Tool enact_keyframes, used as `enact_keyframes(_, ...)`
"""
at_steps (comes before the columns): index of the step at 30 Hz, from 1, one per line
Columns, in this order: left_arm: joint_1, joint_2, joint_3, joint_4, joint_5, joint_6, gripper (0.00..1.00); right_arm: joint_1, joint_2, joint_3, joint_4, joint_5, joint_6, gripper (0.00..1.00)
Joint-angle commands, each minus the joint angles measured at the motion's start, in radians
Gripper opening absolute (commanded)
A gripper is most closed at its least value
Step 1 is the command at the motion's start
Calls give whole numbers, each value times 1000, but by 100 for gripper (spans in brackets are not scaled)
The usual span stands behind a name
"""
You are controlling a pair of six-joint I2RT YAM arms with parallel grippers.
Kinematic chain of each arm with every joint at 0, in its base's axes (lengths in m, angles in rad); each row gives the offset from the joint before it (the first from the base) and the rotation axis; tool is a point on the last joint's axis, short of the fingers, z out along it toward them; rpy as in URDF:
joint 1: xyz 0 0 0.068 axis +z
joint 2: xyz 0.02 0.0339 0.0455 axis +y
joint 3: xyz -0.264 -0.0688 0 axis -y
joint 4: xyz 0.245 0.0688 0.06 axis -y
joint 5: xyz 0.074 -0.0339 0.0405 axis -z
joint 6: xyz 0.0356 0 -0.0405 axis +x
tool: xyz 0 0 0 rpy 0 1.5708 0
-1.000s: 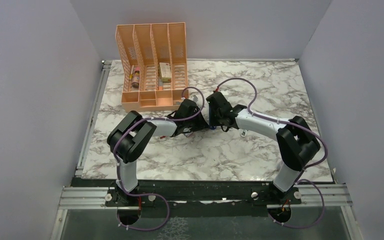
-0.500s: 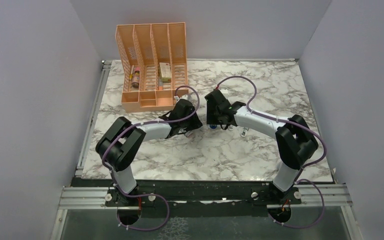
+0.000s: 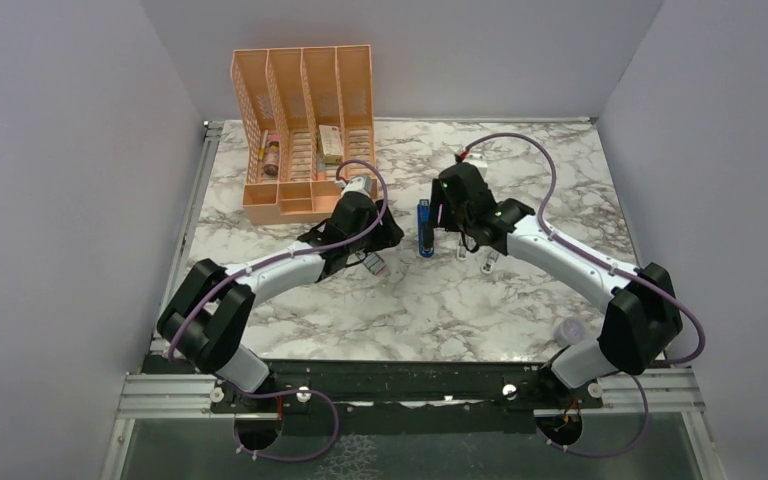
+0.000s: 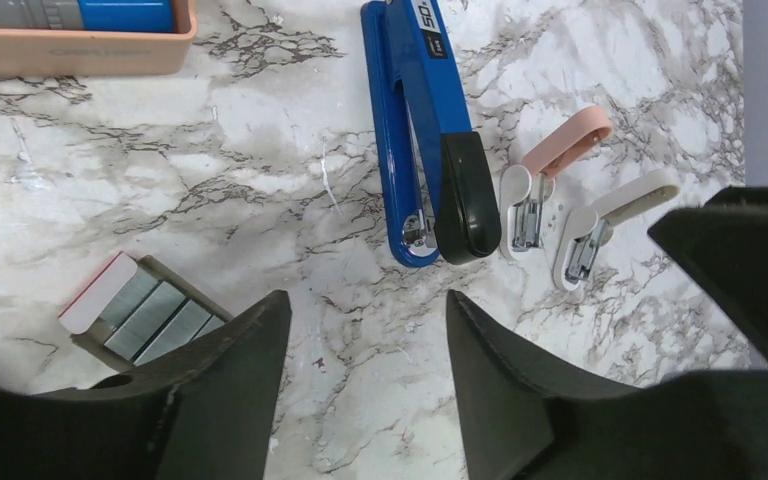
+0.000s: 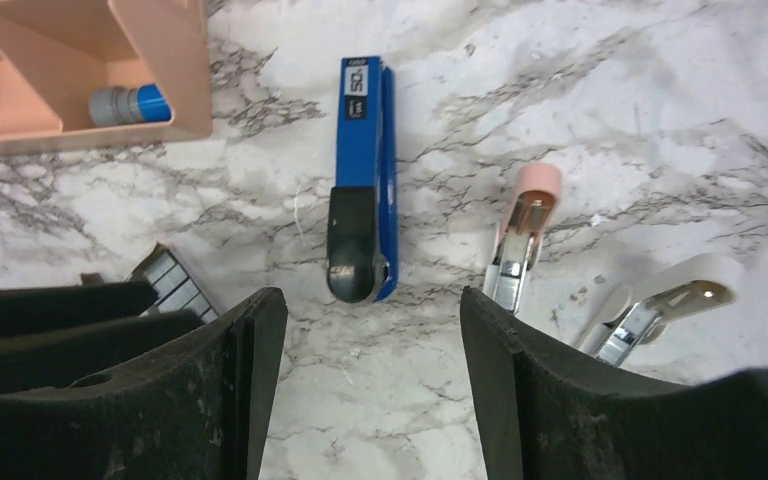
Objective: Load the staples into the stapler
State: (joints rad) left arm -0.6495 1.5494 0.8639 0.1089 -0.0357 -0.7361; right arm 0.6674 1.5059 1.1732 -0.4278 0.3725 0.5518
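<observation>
Marble table [image 3: 410, 310]; blue stapler [image 4: 412, 100] label reads "50".

the stapler [image 4: 415, 130] lies beyond the staples [image 4: 150, 315].

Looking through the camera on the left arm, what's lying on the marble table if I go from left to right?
staples in their tray → blue stapler → pink clip-like piece → white clip-like piece

The stapler [image 4: 418, 130] is blue and black; the table [image 4: 210, 140] white, grey-veined marble.
</observation>
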Motion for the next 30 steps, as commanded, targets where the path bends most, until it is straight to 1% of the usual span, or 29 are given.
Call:
enact_keyframes(1, 2, -78, -26, -21, -17, 51, 64, -40, -15, -18, -21, 70, -19, 69)
enact_keyframes(6, 3, -131, -29, -47, 8, 109, 78, -136, 31, -4, -54, 56, -18, 69)
enact_keyframes(9, 2, -147, -36, -42, 29, 115, 90, -199, 81, 3, -31, 1, -46, 68)
enact_keyframes(13, 2, -145, -44, -16, 79, 115, 99, -211, 173, 51, -27, -16, -86, 68)
enact_keyframes(16, 2, -136, -46, -6, 96, 114, 99, -212, 232, 89, -30, -21, -95, 66)
enact_keyframes(19, 3, -128, -46, -2, 114, 120, 97, -212, 269, 109, -35, -14, -88, 61)
enact_keyframes(23, 2, -111, -50, 18, 152, 117, 93, -212, 290, 113, -31, -3, -83, 52)
enact_keyframes(27, 2, -85, -50, 40, 188, 97, 85, -211, 302, 123, -37, -3, -91, 41)
enact_keyframes(30, 1, -78, -69, 88, 210, 59, 80, -212, 307, 129, -53, -3, -96, 37)
